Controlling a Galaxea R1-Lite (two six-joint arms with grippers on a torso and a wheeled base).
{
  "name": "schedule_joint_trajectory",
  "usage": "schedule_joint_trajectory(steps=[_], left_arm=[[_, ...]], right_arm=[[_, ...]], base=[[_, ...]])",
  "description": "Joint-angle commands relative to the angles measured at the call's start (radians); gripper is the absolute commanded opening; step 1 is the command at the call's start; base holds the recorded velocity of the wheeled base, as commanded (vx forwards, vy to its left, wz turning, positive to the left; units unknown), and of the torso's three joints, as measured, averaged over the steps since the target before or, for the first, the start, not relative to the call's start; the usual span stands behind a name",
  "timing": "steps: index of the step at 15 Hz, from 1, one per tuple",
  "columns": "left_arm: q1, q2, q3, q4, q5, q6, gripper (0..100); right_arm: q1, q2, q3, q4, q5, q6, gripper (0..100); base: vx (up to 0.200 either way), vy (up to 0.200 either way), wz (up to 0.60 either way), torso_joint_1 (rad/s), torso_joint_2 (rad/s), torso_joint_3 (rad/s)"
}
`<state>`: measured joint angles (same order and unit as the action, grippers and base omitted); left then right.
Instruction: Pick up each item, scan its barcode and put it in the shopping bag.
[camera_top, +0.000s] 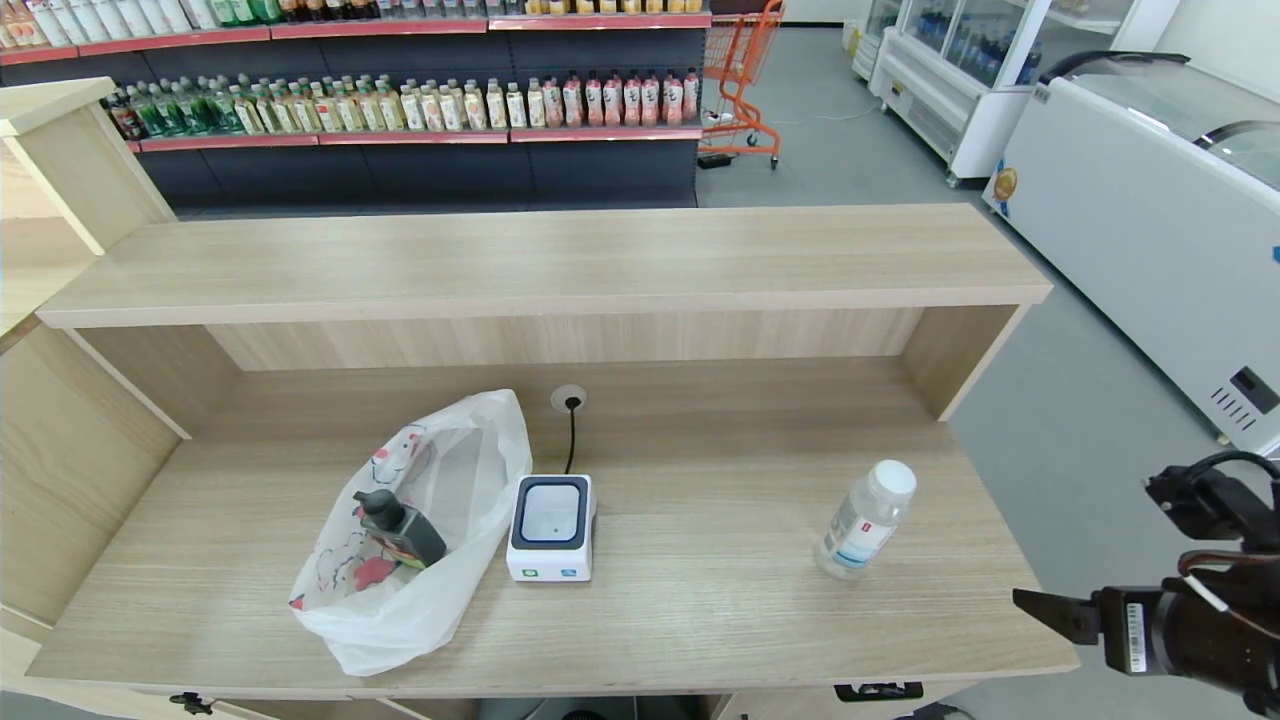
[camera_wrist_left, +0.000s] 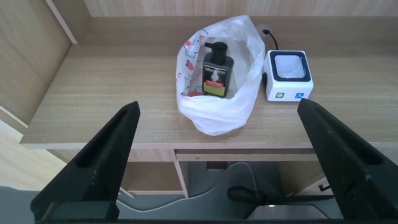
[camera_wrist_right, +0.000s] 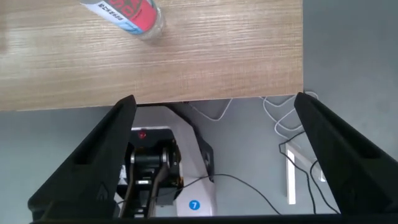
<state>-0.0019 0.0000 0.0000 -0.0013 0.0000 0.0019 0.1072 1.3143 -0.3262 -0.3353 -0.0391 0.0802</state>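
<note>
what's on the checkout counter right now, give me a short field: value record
bag: white plastic, open, on the counter, left of the scanner
in bag: dark pump bottle
scanner: white, mid counter, cable behind
outside bag: clear bottle, white cap, standing right of scanner
left claw: open, empty, facing the bag
right claw: open, empty, off the counter's front right edge

Wide gap between scanner (camera_top: 550, 527) and bottle (camera_top: 866, 520) (shelf (camera_top: 540, 255) overhangs behind).
</note>
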Motion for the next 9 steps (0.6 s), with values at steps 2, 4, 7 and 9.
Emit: schedule_joint_trajectory(steps=[2,4,7,9], left_arm=[[-0.001,0.002,0.0,0.0,0.0,0.0,100],[-0.001,0.002,0.0,0.0,0.0,0.0,100],[-0.001,0.002,0.0,0.0,0.0,0.0,100],[-0.001,0.002,0.0,0.0,0.0,0.001,100]], right_arm=[[0.026,0.166,-0.005,-0.059,0.004,-0.004,100],[0.034,0.212,-0.008,-0.103,0.03,-0.023,100],[0.038,0.276,-0.024,-0.163,0.067,-0.065,100],[0.051,0.33,-0.024,-0.231,0.065,-0.097,100]], base=[[0.0,0.0,0.0,0.0,0.0,0.0],[0.0,0.0,0.0,0.0,0.0,0.0],[0.0,0.0,0.0,0.0,0.0,0.0],[0.0,0.0,0.0,0.0,0.0,0.0]])
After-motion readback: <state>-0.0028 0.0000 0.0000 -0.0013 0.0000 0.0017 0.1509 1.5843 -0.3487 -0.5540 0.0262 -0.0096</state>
